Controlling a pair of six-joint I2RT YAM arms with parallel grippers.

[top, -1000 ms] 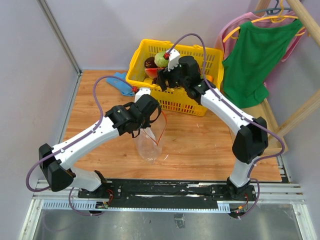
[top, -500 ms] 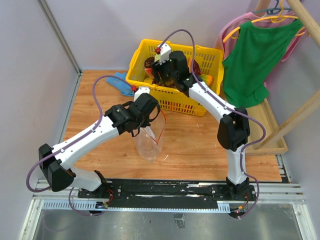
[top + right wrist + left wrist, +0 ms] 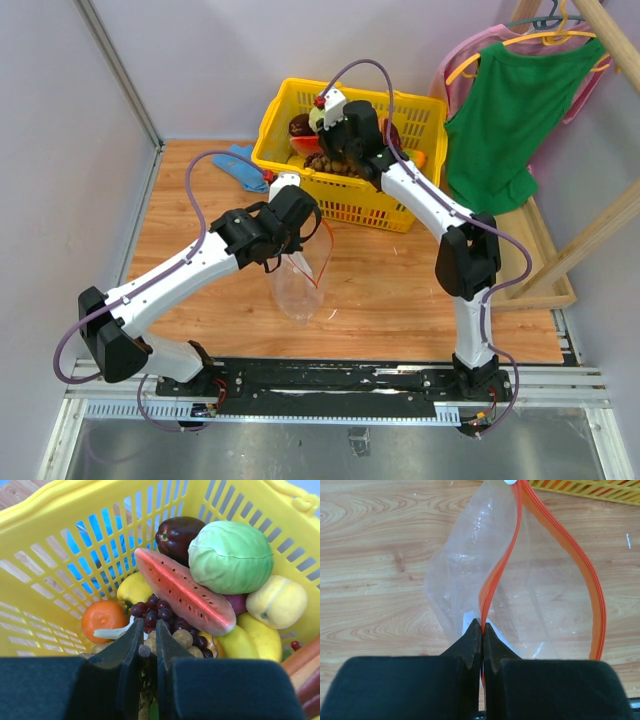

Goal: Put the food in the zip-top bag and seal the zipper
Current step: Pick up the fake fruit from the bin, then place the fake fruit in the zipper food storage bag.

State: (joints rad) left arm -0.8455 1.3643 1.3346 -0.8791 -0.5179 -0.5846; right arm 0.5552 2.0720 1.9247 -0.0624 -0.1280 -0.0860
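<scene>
Inside the yellow basket [image 3: 45, 580] room is tight: the watermelon slice [image 3: 185, 592] and green fruit [image 3: 231, 557] crowd just beside the right gripper [image 3: 150, 625], whose jaws pinch the tan ball cluster [image 3: 183, 638], with the lattice wall close on the other side. The mouth of the zip-top bag [image 3: 460, 570] gapes between its zipper [image 3: 597, 610] strips; bare surface [image 3: 400, 280] lies beside it.
</scene>
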